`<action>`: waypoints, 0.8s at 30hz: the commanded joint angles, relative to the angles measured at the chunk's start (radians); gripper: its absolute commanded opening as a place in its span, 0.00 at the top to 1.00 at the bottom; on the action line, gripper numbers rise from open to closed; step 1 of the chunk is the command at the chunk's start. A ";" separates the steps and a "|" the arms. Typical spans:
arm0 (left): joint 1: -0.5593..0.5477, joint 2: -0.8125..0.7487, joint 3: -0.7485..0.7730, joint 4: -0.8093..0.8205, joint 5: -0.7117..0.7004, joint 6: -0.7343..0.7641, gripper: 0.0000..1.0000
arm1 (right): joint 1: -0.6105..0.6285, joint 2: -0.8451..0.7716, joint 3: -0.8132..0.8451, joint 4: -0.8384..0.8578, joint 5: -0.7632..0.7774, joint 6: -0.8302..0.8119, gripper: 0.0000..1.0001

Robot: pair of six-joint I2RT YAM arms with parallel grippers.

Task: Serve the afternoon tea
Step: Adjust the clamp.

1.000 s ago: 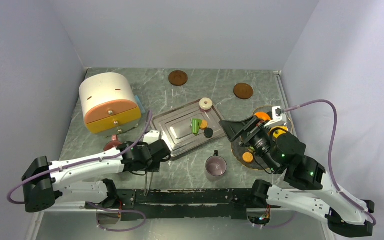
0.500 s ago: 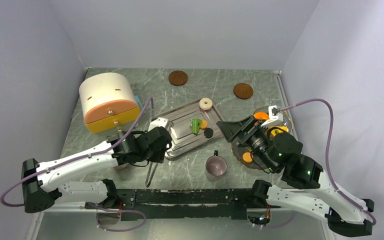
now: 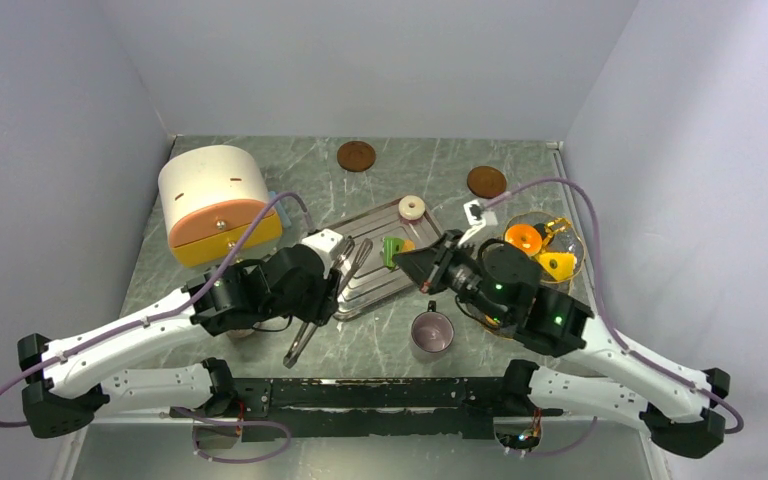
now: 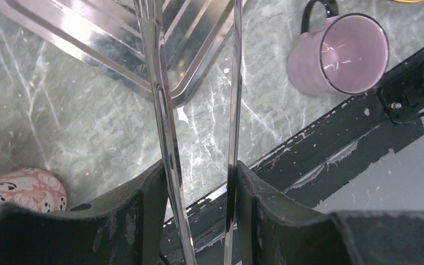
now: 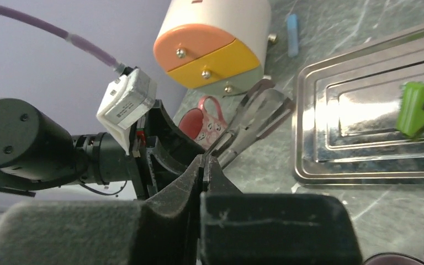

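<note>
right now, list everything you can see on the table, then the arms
drawer box: 1, cream with orange and yellow fronts, far left
coasters: 2, brown, far side
steel tray: 1, silver, centre
cream ring: 1, cream, at the tray's far corner
green wedge: 1, green, on the tray
mug: 1, pinkish, near edge, in front of the tray
patterned mug: 1, red and white, by the left arm
glass plate: 1, clear, right, holding an orange piece and a yellow piece
blue piece: 1, blue, beside the drawer box
tongs: 1, metal, tips over the tray
left gripper: part open, holding the tongs
right gripper: shut, empty, at the tray's right edge
</note>
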 commanded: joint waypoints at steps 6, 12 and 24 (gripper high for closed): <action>-0.004 -0.009 0.014 0.087 0.117 0.089 0.50 | 0.004 0.183 0.017 0.184 -0.154 -0.024 1.00; -0.004 0.013 0.023 0.095 0.127 0.100 0.51 | 0.003 0.275 0.016 0.223 -0.165 -0.051 1.00; -0.004 0.000 0.039 0.089 0.067 0.079 0.50 | 0.003 0.306 -0.096 0.200 -0.113 -0.081 1.00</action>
